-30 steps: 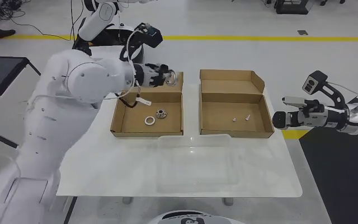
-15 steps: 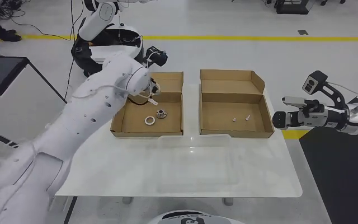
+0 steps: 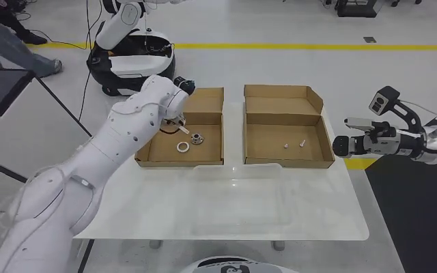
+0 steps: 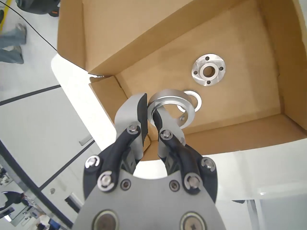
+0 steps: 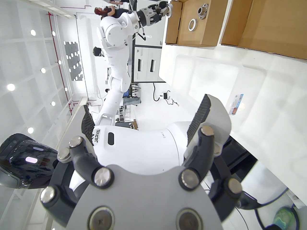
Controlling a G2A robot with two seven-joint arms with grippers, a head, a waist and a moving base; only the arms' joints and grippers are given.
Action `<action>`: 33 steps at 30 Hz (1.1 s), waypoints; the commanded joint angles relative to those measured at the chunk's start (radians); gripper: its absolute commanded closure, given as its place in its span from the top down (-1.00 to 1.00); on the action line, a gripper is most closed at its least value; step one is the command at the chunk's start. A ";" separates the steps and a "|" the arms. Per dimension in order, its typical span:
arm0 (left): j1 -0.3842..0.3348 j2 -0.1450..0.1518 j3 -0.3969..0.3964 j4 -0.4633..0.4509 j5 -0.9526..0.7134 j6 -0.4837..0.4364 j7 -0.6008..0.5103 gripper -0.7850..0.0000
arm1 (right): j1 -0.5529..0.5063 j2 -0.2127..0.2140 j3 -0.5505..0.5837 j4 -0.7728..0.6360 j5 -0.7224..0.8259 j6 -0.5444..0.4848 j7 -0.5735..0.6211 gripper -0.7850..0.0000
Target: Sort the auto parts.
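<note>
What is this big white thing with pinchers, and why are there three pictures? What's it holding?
It is a robot with two arms. One picture looks down from above them; the other two come from cameras on its wrists. On the white table stand two cardboard boxes. The left box holds a metal flange and a flat ring; the right box holds two small parts. The left gripper pinches a thick metal ring at the left box's edge. The right gripper is open and empty, beside the table.
</note>
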 commanded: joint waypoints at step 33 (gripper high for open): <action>0.160 0.014 -0.120 0.129 0.029 0.059 0.068 -1.00 | 0.000 0.000 0.000 0.000 0.000 0.000 0.000 1.00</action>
